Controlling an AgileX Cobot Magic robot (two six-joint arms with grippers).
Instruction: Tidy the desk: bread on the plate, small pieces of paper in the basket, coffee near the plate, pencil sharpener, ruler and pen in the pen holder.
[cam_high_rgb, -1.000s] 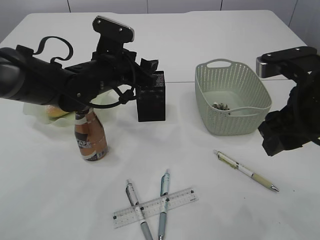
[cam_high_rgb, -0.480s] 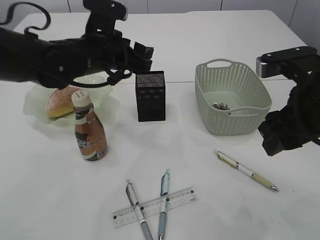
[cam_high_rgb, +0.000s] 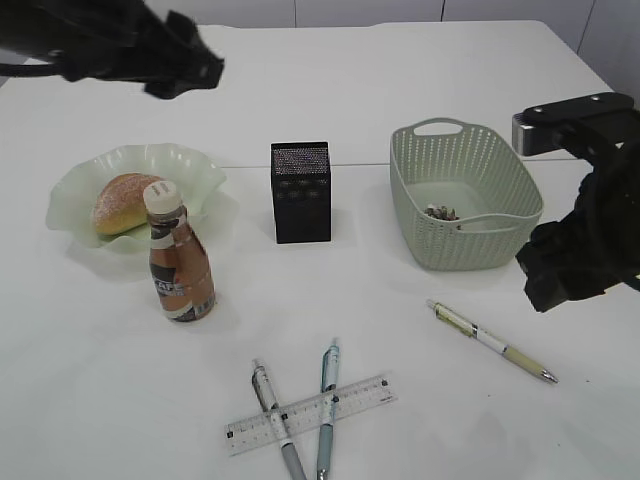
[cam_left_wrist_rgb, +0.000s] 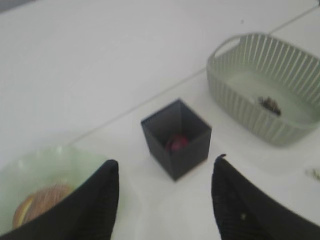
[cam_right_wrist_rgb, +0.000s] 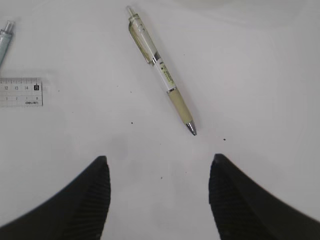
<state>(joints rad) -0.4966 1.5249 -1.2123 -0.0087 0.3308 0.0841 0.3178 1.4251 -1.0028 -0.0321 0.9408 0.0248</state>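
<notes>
Left gripper (cam_left_wrist_rgb: 162, 200): jaws spread, empty, raised above pen holder (cam_left_wrist_rgb: 176, 138).
Right gripper (cam_right_wrist_rgb: 159, 200): jaws spread, empty, above table beside loose pen (cam_right_wrist_rgb: 161, 70).
Bread (cam_high_rgb: 122, 202): on plate (cam_high_rgb: 195, 170).
Coffee (cam_high_rgb: 179, 265): upright, just in front of plate.
Pencil sharpener (cam_left_wrist_rgb: 177, 142): red, inside pen holder.
Paper pieces (cam_high_rgb: 440, 212): in basket (cam_high_rgb: 462, 250).
Ruler (cam_high_rgb: 310, 414): flat on table, across two pens (cam_high_rgb: 327, 400).

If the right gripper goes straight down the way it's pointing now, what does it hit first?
Probably bare table. The right gripper is open, and the cream pen lies just ahead of its fingertips, not between them, though depth is hard to judge.
</notes>
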